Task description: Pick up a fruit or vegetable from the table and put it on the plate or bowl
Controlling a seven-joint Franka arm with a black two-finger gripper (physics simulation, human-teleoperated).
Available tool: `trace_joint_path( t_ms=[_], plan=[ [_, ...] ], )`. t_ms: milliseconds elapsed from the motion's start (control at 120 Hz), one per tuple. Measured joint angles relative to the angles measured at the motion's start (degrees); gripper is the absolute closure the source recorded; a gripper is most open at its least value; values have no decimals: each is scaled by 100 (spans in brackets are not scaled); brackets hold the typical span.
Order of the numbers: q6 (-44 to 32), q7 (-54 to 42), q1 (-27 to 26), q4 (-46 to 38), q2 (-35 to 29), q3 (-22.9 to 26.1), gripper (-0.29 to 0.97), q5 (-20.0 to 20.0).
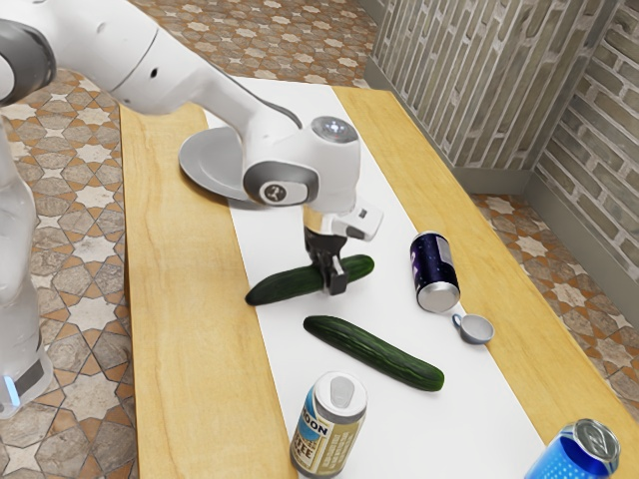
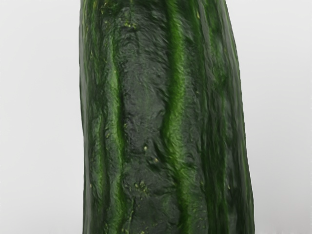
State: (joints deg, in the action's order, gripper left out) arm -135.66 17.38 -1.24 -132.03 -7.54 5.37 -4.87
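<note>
Mid-desk (image 1: 180, 329), on the white strip, the jaws are down and clamped around a cucumber (image 1: 290, 284) near its exterior-view-right end, one finger on each side; the wrist view has its bumpy green skin (image 2: 165, 126) right under the hand. Can't tell if it's off the surface. A second cucumber (image 1: 374, 351) lies just in front, a dark can (image 1: 434, 269) off to the right, and the plate (image 1: 212, 165) sits well behind, partly hidden by the arm.

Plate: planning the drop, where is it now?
In the exterior view the plate lies at the far end of the table, partly behind the arm, upper left of the gripper shut on a cucumber.
</note>
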Motion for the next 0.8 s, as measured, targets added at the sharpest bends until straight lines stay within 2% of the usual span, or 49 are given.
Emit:
trace_joint_path(
  t_ms=[83,183,258,358,550,692,800],
  plan=[
    [18,-20,14,72,-151,-12,47,-33],
    [260,-42,184,649,-277,-44,48,-183],
    [583,-60,346,1088,-325,-317,50,-225],
    [1071,-88,881,1475,-404,-574,50,-208],
    [1631,-204,2264,1573,-331,-632,50,66],
    [1808,-319,2897,1577,-215,-638,50,188],
    [1881,-406,3071,1574,-170,-649,50,239]
  ],
)
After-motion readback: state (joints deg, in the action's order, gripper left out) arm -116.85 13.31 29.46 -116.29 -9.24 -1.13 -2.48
